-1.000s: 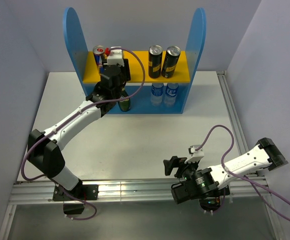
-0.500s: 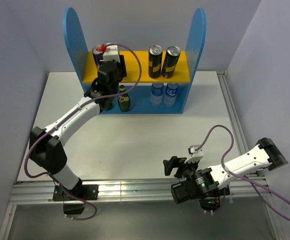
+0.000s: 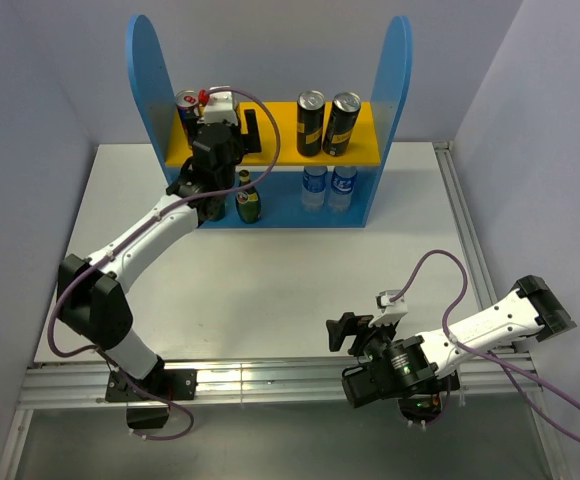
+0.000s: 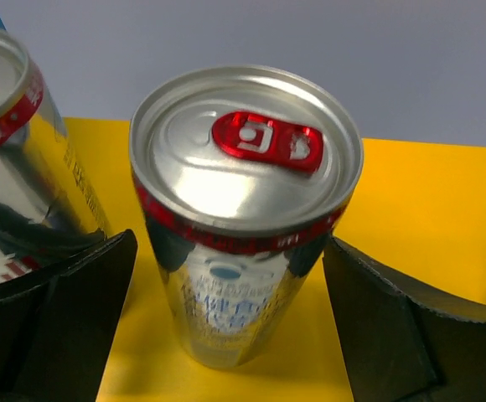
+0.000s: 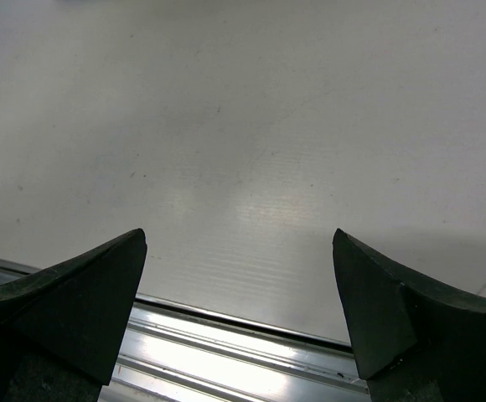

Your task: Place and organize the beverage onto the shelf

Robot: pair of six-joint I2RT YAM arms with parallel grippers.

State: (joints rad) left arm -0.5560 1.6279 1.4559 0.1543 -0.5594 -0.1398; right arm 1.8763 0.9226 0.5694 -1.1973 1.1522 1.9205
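since a second ago the left arm has stayed at the upper board (image 3: 365,140) of the shelf (image 3: 398,60). the blue-silver can (image 3: 187,101) now shows clear at the board's left end. my left gripper (image 4: 230,251) straddles the silver can (image 4: 243,218), which stands upright on the yellow just beside the blue-silver one. its fingers are spread with a gap showing on each side of the can, so it is not clamped. i read that as the can just set down, or about to be nudged.

the two dark cans (image 3: 327,122) stand together at the right of the same board. below them two small blue-labelled bottles (image 3: 328,186) sit on the blue base. one green bottle (image 3: 249,203) stands there too, close by my arm. the second i cannot make out behind the arm.

the right gripper (image 5: 239,243) hangs wide open over bare table (image 5: 251,126) near the front rail, holding nothing.

by my judgement placing is nearly done. what is left is backing out and tidying the rows.
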